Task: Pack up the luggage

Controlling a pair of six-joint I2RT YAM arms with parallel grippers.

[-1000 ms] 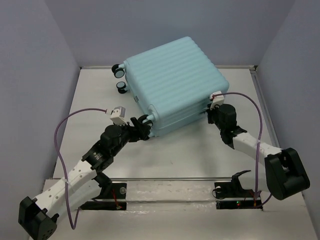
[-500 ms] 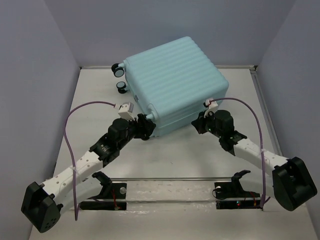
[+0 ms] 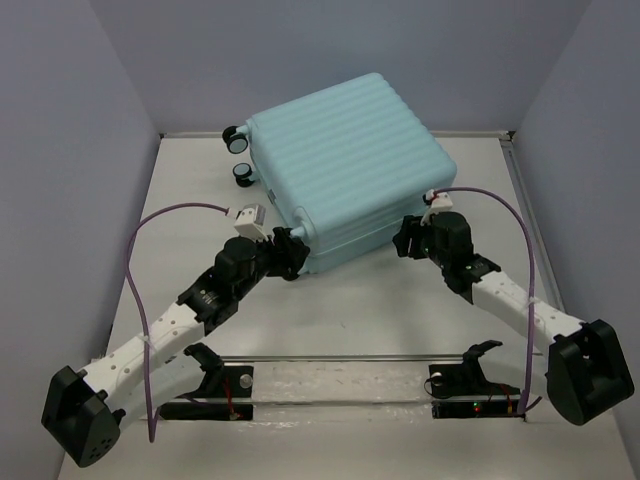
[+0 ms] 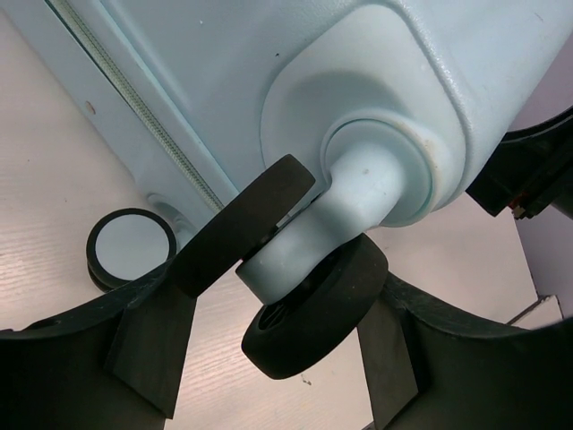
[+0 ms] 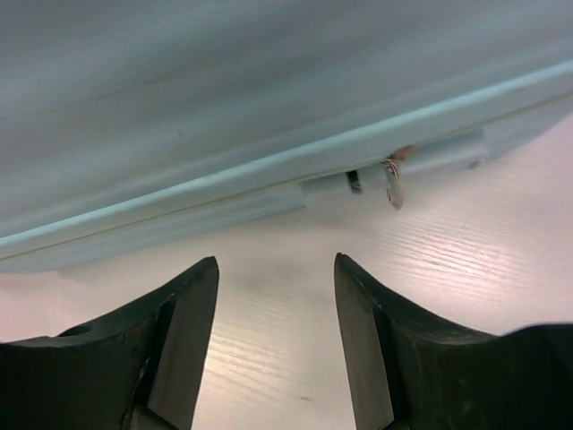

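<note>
- Top external view: one luggage (image 3: 350, 160) lies closed and flat on the bench (image 3: 380, 300), toward the far side, with both arms at its near edge.
- I judge the shell to be stiff, smooth and slippery, and far too wide for any hand. It is probably heavy for these arms, so it is better to slide it than to lift it.
- Good places to hold are the small parts that stick out, such as a caster or the zipper pull (image 5: 395, 184) on the seam.
- The left hand (image 3: 285, 255) has the near-corner caster (image 4: 304, 296) between its fingers, and both seem to press on it.
- The right hand (image 3: 405, 240) has its fingers apart with nothing between them, near the seam.
- Count: one luggage, three casters seen from above, one zipper pull, two hands.
</note>
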